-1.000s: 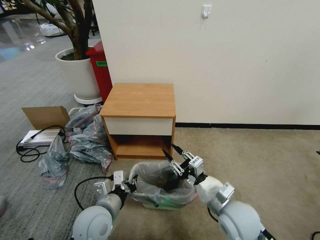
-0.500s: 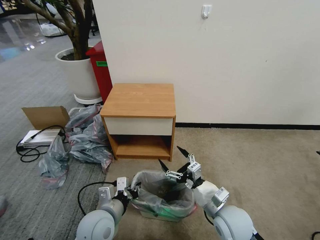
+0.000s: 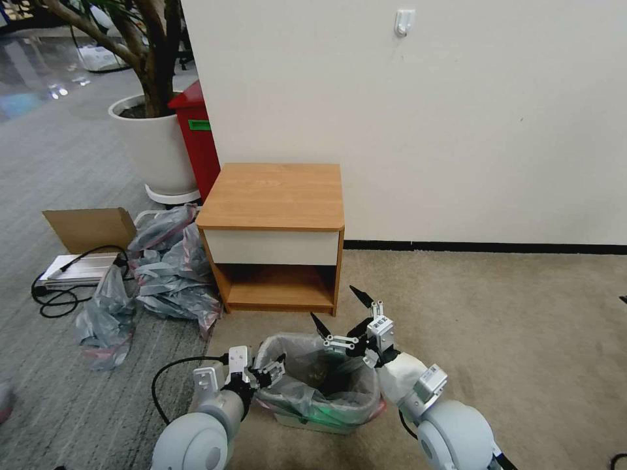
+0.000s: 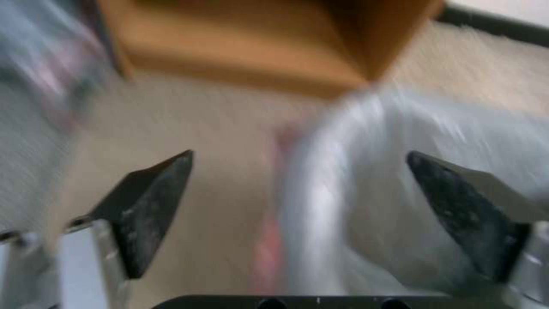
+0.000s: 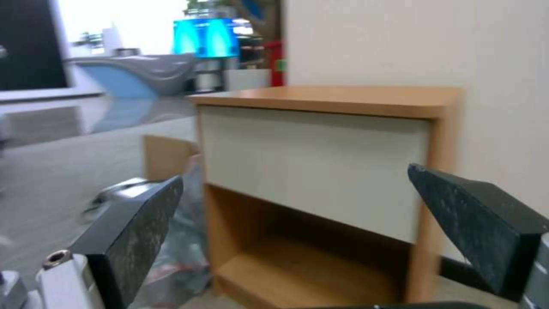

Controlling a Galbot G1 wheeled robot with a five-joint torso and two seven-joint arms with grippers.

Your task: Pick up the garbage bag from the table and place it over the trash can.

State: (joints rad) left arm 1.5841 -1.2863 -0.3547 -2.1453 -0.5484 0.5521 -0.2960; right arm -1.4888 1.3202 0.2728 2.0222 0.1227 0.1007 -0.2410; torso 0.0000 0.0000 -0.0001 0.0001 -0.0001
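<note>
Finishing the lining: our garbage bag (image 3: pixel 313 382) is draped inside and over the rolled rim of the beige trash can (image 3: pixel 307 418), on the carpet in front of the nightstand (image 3: pixel 274 196).

Over the last second we have lowered our right gripper (image 3: pixel 336 312) a little; it now hangs just above the far rim, jaws spread wide and empty, facing the nightstand's white drawer front (image 5: pixel 320 171) in its wrist view. Our left gripper (image 3: pixel 274 369) sat against the near-left rim a second ago; now its fingers (image 4: pixel 149 206) stand parted, with the bag's pinkish-red band (image 4: pixel 269 240) running loose between them, no longer pinched. With both grippers released, we judge the placing essentially done. Spare grey bags (image 3: pixel 163 261) lie on the floor left of the nightstand.
</note>
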